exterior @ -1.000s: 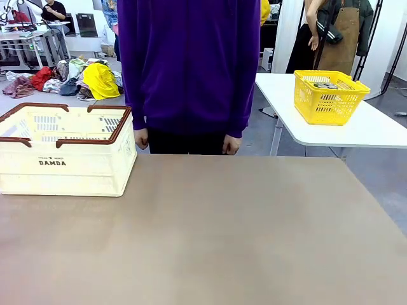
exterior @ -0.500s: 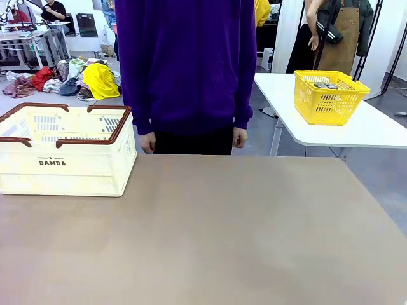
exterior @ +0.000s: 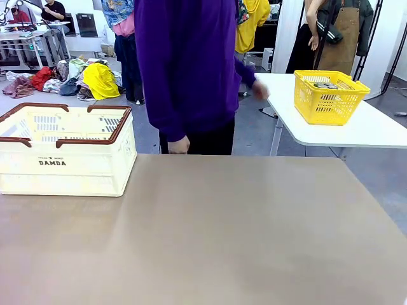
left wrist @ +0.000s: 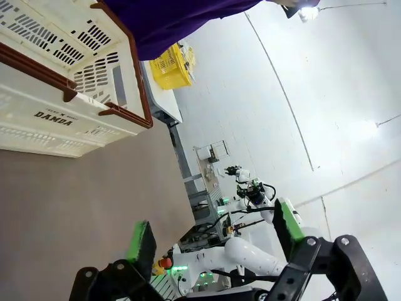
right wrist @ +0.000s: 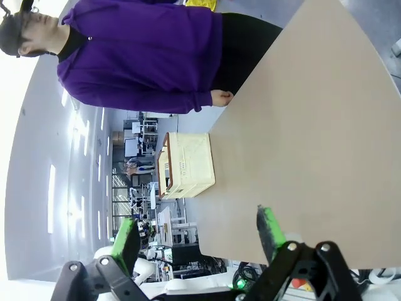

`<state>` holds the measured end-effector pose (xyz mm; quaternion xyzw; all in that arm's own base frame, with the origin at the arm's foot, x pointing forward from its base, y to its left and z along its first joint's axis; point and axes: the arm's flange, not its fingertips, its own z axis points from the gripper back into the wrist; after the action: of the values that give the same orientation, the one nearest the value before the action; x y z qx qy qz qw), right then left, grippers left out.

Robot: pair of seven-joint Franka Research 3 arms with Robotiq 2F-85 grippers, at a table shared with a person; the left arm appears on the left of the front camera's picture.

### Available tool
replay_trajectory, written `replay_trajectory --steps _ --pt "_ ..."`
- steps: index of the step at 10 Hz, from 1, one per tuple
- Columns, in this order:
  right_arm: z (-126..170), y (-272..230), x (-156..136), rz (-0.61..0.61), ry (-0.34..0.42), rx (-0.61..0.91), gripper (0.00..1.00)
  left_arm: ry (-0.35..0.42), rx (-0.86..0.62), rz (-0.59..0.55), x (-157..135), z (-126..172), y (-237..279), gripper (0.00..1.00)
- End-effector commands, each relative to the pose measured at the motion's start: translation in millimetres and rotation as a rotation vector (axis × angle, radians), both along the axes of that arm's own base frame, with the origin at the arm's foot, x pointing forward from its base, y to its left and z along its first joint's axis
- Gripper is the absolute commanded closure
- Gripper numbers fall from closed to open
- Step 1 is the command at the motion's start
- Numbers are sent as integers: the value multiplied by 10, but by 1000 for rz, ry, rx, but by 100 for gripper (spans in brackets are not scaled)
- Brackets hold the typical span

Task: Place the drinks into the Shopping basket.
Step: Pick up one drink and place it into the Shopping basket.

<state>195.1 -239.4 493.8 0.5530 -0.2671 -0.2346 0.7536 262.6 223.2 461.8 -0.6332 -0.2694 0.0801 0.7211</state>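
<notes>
**Basket floor hidden; both pincers spread with nothing held**

In the front view the floor of the Shopping basket [exterior: 63, 166] is hidden behind its near wall, so its contents cannot be told. In the left wrist view it is cut off at eleven o'clock. It is set on the brown table [exterior: 241, 229] at about nine o'clock.

A yellow mesh basket [exterior: 329, 98] is seen at two o'clock on a white side table [exterior: 356, 130]. Something dark lies in it, too small to be named.

The person [exterior: 191, 63] in purple is cut off at the shoulders. A lowered hand [exterior: 179, 146] is held at the table's far edge, at twelve o'clock. A blurred hand [exterior: 259, 91] is stretched toward the side table.

The left gripper [left wrist: 213, 231] is held wide apart, with nothing between its green pads [left wrist: 140, 241]. The right gripper [right wrist: 197, 233] is likewise spread and empty.
</notes>
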Motion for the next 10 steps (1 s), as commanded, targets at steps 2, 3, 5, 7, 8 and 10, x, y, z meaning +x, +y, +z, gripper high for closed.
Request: replay_trajectory --steps 2,3,5,7,8,10 --pt "33 1 15 -1 -34 6 0 1 -6 -8 -36 24 13 0" --pt "33 1 15 -1 -34 6 0 1 -6 -8 -36 24 13 0" --pt "33 1 15 -1 -34 6 0 1 -6 -8 -36 24 13 0" --pt "33 1 15 -1 -34 6 0 1 -6 -8 -36 24 13 0" --pt "33 1 15 -1 -34 6 0 1 -6 -8 -36 24 13 0" --pt "33 1 15 -1 -34 6 0 1 -6 -8 -36 24 13 0"
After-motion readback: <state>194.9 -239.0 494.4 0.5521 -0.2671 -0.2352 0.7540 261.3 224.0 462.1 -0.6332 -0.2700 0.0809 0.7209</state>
